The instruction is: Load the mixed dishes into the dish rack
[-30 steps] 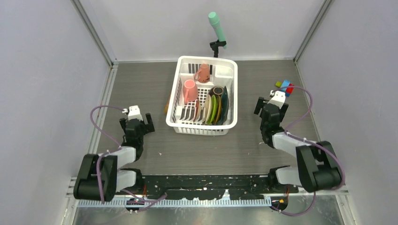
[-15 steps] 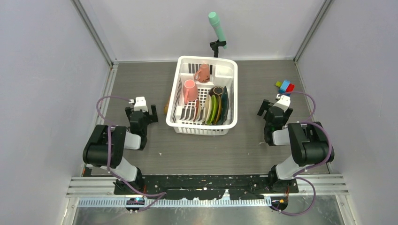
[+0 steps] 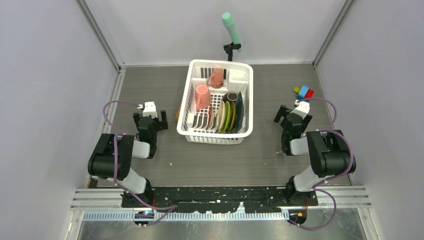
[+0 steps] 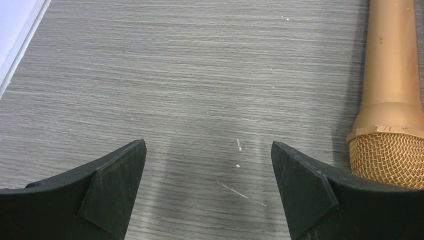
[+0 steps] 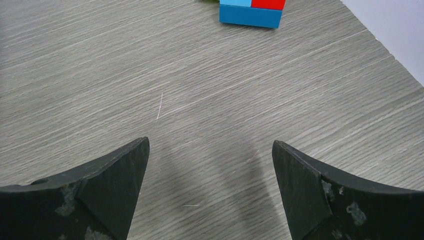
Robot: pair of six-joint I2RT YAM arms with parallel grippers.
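Observation:
The white dish rack (image 3: 247, 95) stands mid-table and holds the mixed dishes. Two pink mugs (image 3: 215, 77) (image 3: 202, 96) sit in its far and left part. A brown bowl (image 3: 230, 96), a cream plate (image 3: 220, 116), a yellow-green plate (image 3: 227, 116) and a dark teal plate (image 3: 239, 112) stand on edge at the near right. My left gripper (image 3: 149, 116) (image 4: 207, 150) is open over bare table, left of the rack. To the rack's right, my right gripper (image 3: 292, 116) (image 5: 210, 150) also stands open, nothing between its fingers.
A gold microphone (image 4: 392, 90) (image 3: 178, 113) lies on the table between the left gripper and the rack. Coloured toy blocks (image 3: 304, 92) (image 5: 252, 11) sit just beyond the right gripper. A mint-green cylinder (image 3: 231, 30) on a black stand rises behind the rack.
Over the last second both arms moved a little. The left gripper shifted away from the bases toward the rack; the right one sank slightly. Since half a second ago almost nothing moved.

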